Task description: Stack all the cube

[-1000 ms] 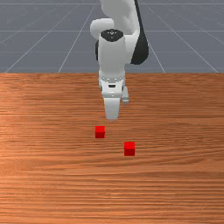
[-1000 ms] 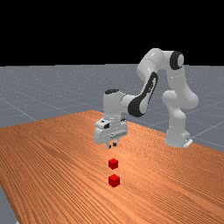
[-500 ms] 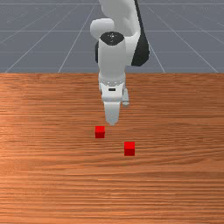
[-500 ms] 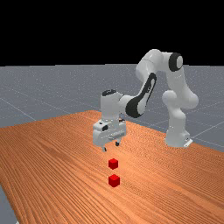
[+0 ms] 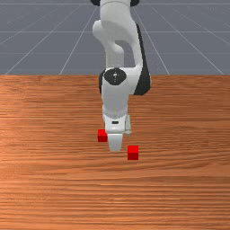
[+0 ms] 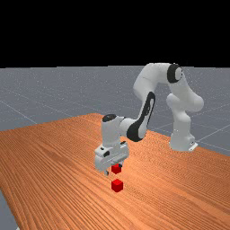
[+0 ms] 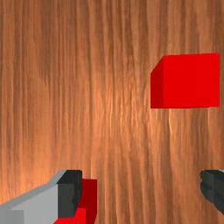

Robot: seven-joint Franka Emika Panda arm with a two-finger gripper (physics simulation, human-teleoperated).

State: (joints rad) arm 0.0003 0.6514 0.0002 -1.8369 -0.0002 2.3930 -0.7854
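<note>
White arm (image 6: 146, 84), black joint bands (image 6: 135, 131)

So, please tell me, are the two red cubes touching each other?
Apart. The far view shows a strip of table between the farther cube and the nearer cube.

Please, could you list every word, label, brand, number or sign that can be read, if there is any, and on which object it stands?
No text can be read.
White arm's round black cap: pale marks, too small to read.
Arm's long black strip: faint marks, too small to read.
Two plain red cubes: no lettering on their visible faces.
</note>
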